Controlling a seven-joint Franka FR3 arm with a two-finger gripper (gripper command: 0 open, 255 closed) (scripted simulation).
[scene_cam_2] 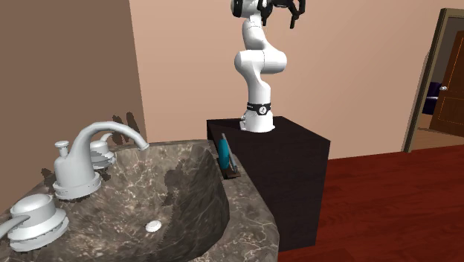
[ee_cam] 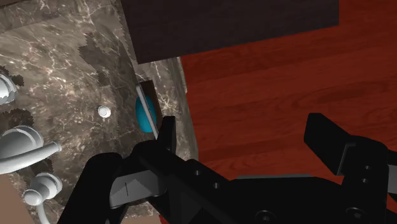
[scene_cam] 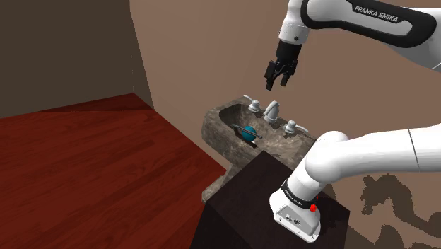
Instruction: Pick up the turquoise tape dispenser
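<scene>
The turquoise tape dispenser stands on edge on the rim of a dark marbled stone sink, on the side nearest the stand. The second exterior view shows the dispenser as a thin turquoise disc on a dark base. My black gripper hangs open well above the sink, over the side away from the faucet, and holds nothing. In the wrist view the open gripper looks down, its fingers far apart, with the dispenser far below beside one fingertip. The gripper sits high above the stand.
A silver faucet with two lever handles stands on the sink's back edge against the tan wall. The dark box stand abuts the sink. Red wood floor lies beside the sink. A drain marks the basin's middle. A brown door stands far off.
</scene>
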